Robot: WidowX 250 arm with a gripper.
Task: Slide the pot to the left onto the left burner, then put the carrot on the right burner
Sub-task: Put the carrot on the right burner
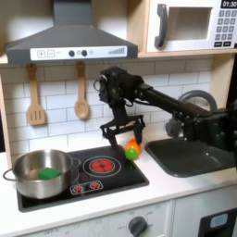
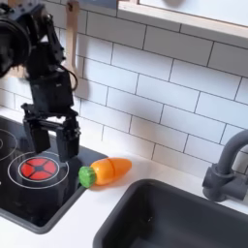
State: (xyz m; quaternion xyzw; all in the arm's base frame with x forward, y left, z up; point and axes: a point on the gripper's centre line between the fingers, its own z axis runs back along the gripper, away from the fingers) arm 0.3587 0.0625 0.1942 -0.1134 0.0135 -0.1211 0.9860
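The steel pot (image 1: 37, 176) stands at the cooktop's left end in the first exterior view and covers the left burner; a flat green piece (image 1: 48, 172) lies inside it. The right burner (image 1: 102, 166) (image 2: 37, 169) is bare, its red rings showing. Just off the cooktop's right edge, the orange carrot (image 1: 132, 149) (image 2: 107, 171) lies on the white counter, green end toward the burner. My gripper (image 1: 125, 139) (image 2: 51, 140) hangs open over the burner's far right rim, close to the carrot and holding nothing.
A dark sink basin (image 1: 190, 155) (image 2: 174, 218) sits right of the carrot, with a faucet (image 2: 223, 170) behind it. A wooden spatula (image 1: 35, 97) and spoon (image 1: 81, 93) hang on the tiled wall. The range hood and a microwave (image 1: 194, 25) are overhead.
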